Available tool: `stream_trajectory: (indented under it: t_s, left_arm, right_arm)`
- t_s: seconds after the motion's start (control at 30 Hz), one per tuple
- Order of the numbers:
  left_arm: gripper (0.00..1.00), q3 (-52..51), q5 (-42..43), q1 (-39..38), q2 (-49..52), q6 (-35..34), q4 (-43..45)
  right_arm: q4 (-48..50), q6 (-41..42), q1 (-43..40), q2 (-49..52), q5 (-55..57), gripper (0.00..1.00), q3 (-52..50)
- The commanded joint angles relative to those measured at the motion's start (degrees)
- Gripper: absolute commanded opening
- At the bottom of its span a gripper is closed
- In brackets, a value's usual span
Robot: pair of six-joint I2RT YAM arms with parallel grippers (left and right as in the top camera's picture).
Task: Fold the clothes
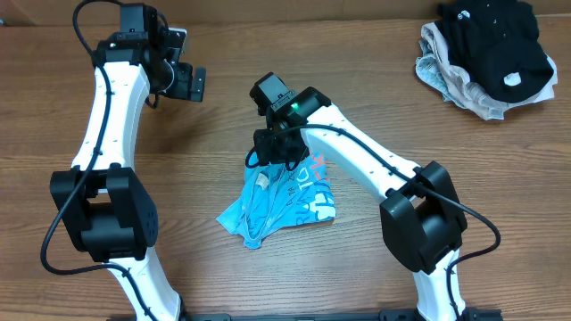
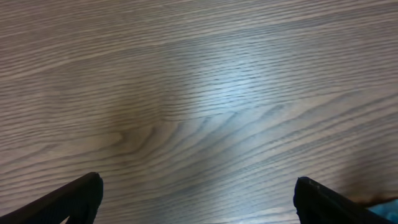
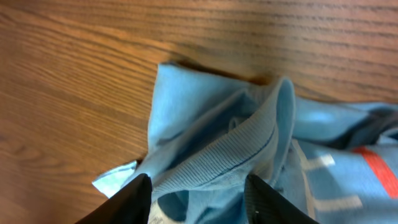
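Observation:
The clothes, a light sky-blue T-shirt [image 1: 284,207] with white print, lie crumpled in a heap at the middle of the wooden table [image 1: 357,80]. My right gripper [image 1: 275,153] is down on the heap's far end. In the right wrist view its jaws [image 3: 196,199] stand partly closed on either side of the ribbed collar [image 3: 239,149], with shirt fabric [image 3: 186,106] bunched between them. My left gripper [image 1: 192,82] hovers at the far left, away from the shirt. In the left wrist view it [image 2: 198,199] is wide open over bare wood with nothing between its fingers.
A black garment [image 1: 495,36] with a white tag lies on a beige-and-white cloth [image 1: 443,76] at the table's back right corner. Bare wood surrounds the shirt on all sides.

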Motion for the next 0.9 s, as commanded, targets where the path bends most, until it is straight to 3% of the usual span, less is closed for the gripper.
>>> stream_trajectory:
  t_s: [0.0, 0.13, 0.47, 0.67, 0.77, 0.87]
  left_arm:
    - [1.0, -0.31, -4.02, 0.11, -0.35, -0.57, 0.26]
    - [1.0, -0.31, -6.86, 0.79, -0.35, -0.68, 0.5]
    - [1.0, -0.31, -6.32, 8.9, -0.35, -7.5, 2.82]
    - [1.0, -0.31, -6.16, 11.89, -0.35, -7.5, 2.82]
    - [1.0, -0.31, -5.73, 12.37, -0.35, -7.5, 2.29]
    - [1.0, -0.31, -5.73, 12.35, -0.35, -7.48, 1.66]
  right_arm:
    - [1.79, 0.52, 0.68, 2.1, -0.24, 0.38, -0.04]
    - [3.5, 1.57, 1.68, 2.97, -0.2, 0.04, -0.04]
    - [12.57, -2.03, 6.27, 3.08, -5.22, 0.04, 1.7]
    - [10.69, -7.54, 9.07, 3.02, -8.22, 0.04, 2.99]
    - [3.02, -7.37, 7.63, 2.36, -8.15, 0.45, 7.89]
    - [-7.78, -6.34, 3.43, 1.55, -6.51, 0.6, 14.64]
